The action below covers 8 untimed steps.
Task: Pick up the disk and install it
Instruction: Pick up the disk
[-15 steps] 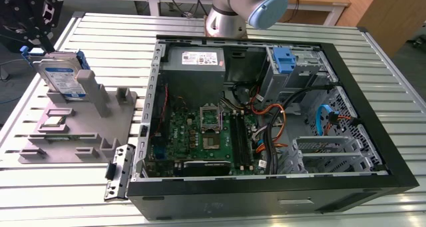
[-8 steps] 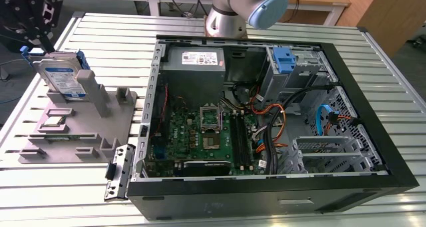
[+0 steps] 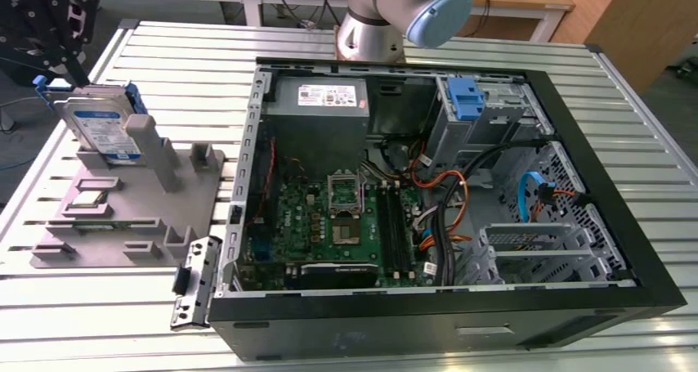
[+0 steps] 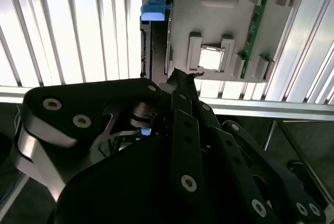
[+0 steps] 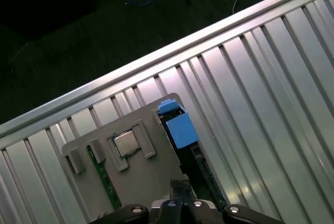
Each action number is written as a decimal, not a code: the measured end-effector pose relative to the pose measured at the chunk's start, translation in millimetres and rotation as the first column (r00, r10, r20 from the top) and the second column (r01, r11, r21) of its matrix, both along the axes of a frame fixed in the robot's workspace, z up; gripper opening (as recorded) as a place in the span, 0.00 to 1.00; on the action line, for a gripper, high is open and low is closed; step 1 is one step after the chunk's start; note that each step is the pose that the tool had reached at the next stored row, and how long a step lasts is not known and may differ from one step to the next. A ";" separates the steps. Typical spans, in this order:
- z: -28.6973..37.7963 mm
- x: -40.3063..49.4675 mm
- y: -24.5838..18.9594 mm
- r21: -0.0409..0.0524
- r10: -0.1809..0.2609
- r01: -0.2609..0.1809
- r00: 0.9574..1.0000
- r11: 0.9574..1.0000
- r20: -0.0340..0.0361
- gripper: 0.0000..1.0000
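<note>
Exterior view: the open case [image 3: 436, 327] was seen toward that view's right, and the disk [image 3: 100, 127] was stood upright in the fixture [image 3: 131, 233] at its left, not yet lifted. In the second wrist view the gripper [image 4: 180, 75] was seen near the disk's upper edge, apparently clenched on nothing, so the pick-up was judged to be in hand. A grasp would call for the jaws to be opened and centred across that edge.

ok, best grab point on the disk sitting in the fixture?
Probably take the disk by its top edge, coming down from above, pinching across the flat faces. It stands upright on edge in the grey fixture, whose posts box in the lower part; only the top stands free.
</note>
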<state>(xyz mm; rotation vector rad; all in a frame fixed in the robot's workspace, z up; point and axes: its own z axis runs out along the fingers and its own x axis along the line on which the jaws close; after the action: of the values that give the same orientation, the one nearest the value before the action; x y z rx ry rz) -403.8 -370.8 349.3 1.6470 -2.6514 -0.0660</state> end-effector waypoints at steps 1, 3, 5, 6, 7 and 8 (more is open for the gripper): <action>0.0 0.0 0.0 0.000 0.001 -0.001 1.000 1.000 0.000 0.11; 0.0 0.0 0.0 0.000 0.002 -0.002 1.000 1.000 0.000 0.11; 0.0 0.0 0.0 0.000 0.002 -0.002 1.000 1.000 0.000 0.11; 0.0 0.0 0.0 0.000 0.002 -0.002 1.000 1.000 0.000 0.11; 0.0 0.0 0.0 0.000 0.002 -0.002 1.000 1.000 0.000 0.11; 0.0 0.0 0.0 0.000 0.002 -0.002 1.000 1.000 0.000 0.11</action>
<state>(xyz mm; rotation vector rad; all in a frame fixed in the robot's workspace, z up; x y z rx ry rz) -403.8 -370.8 349.3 1.6502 -2.6492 -0.0658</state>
